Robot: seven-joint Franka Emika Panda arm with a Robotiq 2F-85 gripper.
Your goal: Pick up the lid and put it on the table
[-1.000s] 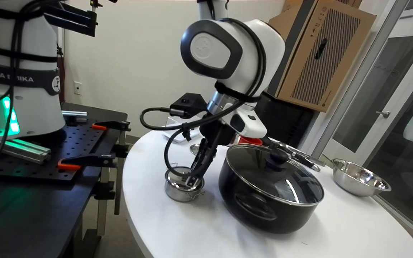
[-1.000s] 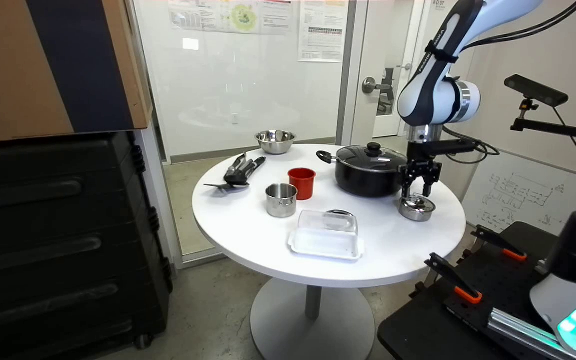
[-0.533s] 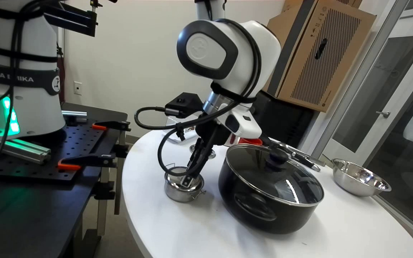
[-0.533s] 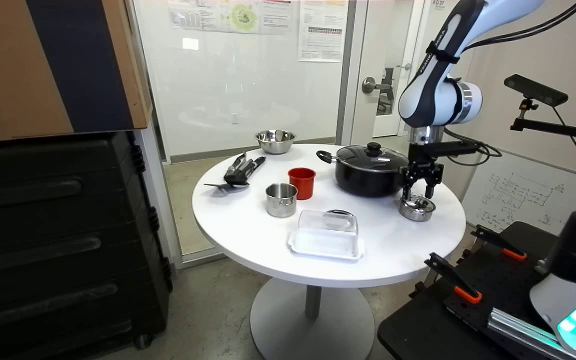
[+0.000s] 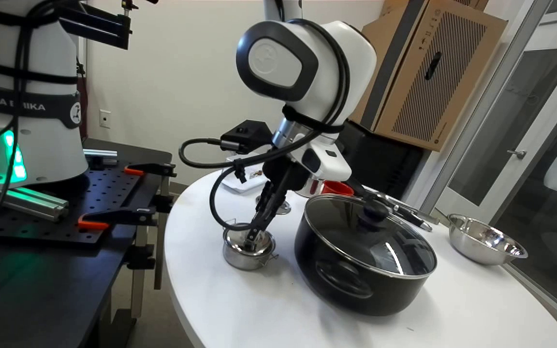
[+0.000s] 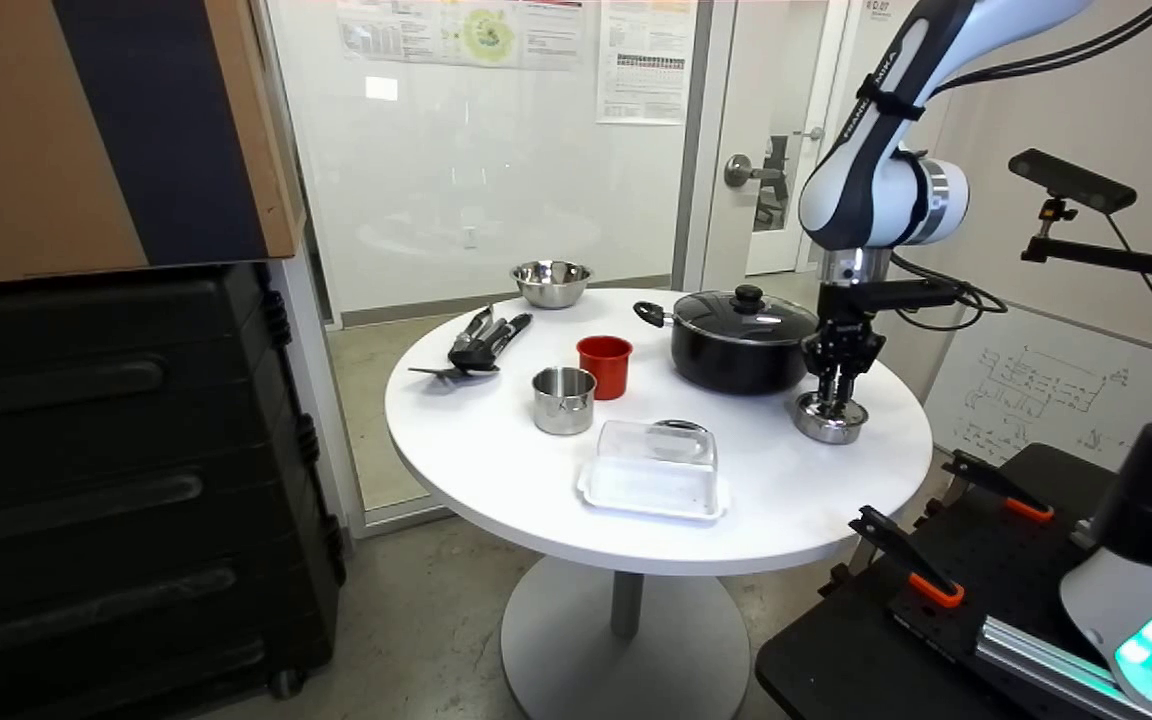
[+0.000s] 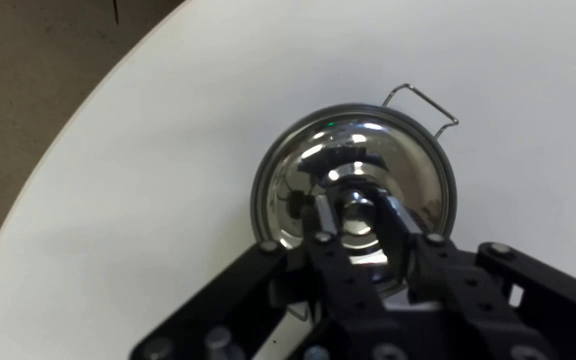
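The lid is round, shiny silver metal with a centre knob. It shows in the wrist view (image 7: 403,160) and in both exterior views (image 5: 262,243) (image 6: 855,408). It sits on the small steel pot (image 5: 243,262) (image 6: 824,432), which stands on the white round table (image 5: 278,309) (image 6: 506,470) (image 7: 143,200). My gripper (image 7: 352,196) points down over the lid, also seen in both exterior views (image 5: 250,244) (image 6: 832,408). Its fingers are shut on the knob, one on each side. The fingers hide part of the lid's near side.
A big black pot with a dark glass lid (image 5: 365,285) (image 6: 741,360) stands close beside the gripper. A butter dish (image 6: 651,490), a steel cup (image 6: 563,402), a red mug (image 6: 604,368), utensils (image 6: 481,350) and a steel bowl (image 6: 551,285) are on the table.
The fingers were wide apart over the lid and are now closed round its knob. The arm has shifted slightly in both exterior views. The small pot has moved very slightly.
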